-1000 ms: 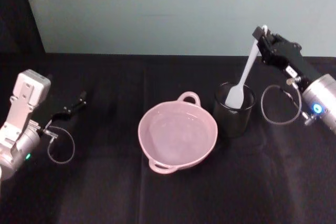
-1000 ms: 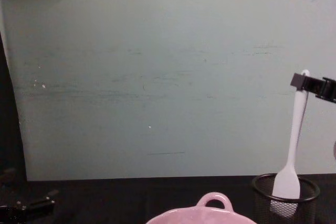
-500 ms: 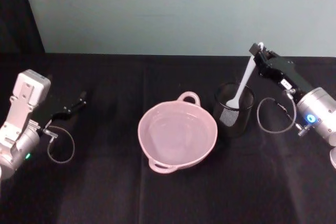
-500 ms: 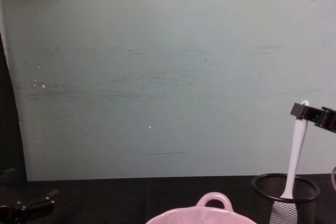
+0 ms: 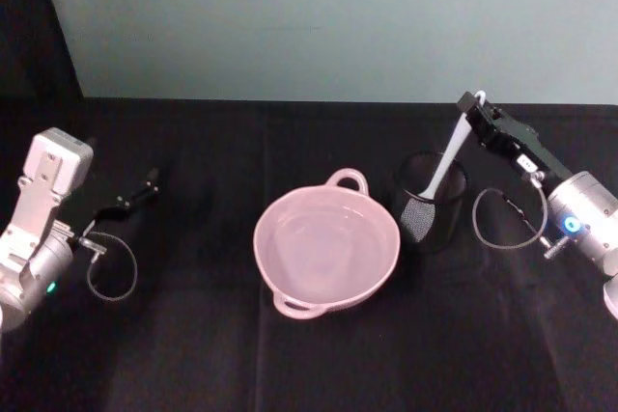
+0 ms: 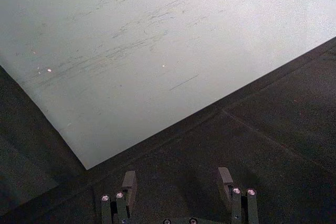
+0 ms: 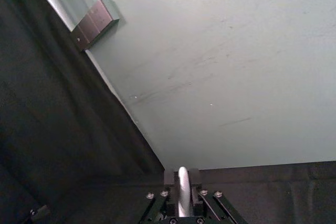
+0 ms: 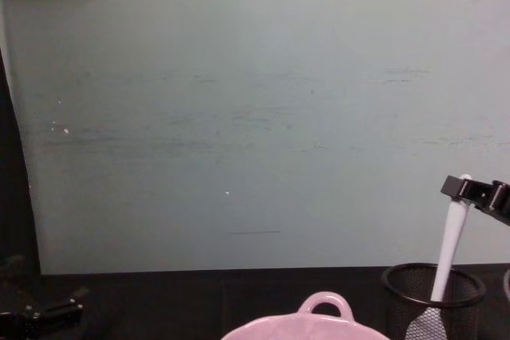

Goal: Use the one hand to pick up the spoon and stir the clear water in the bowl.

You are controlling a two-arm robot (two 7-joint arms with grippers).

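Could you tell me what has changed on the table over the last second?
The right gripper, shut on the spoon handle's top, has come down, lowering the spoon's blade deep into the black mesh cup. The pink bowl, the cup and the parked left gripper stayed put.

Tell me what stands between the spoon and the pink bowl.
The spoon, gripped by the right gripper, sits blade-down inside the black mesh cup. The cup's wall stands between it and the bowl; beyond it, nothing visible does.
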